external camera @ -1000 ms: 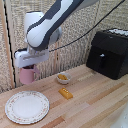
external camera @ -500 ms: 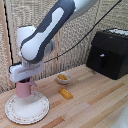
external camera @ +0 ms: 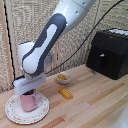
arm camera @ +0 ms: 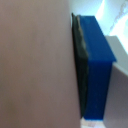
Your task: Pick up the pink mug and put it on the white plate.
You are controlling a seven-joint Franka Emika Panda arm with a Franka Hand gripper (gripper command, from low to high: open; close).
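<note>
On a wooden tabletop (external camera: 95, 100), the gripper (external camera: 30, 89) clamps the pink mug (external camera: 30, 101) on the white platter (external camera: 15, 115); letting go off-balance could tip it

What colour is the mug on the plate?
Pink; the mug shows best in the exterior view.

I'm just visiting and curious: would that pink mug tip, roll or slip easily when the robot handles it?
Probably not prone to tipping: the pink mug looks squat and stands upright on the white platter. It seems rigid, likely a hard glazed material, so possibly slippery and chippable. On its side, it might roll only partway because of the handle. The gripper is right at its rim.
</note>
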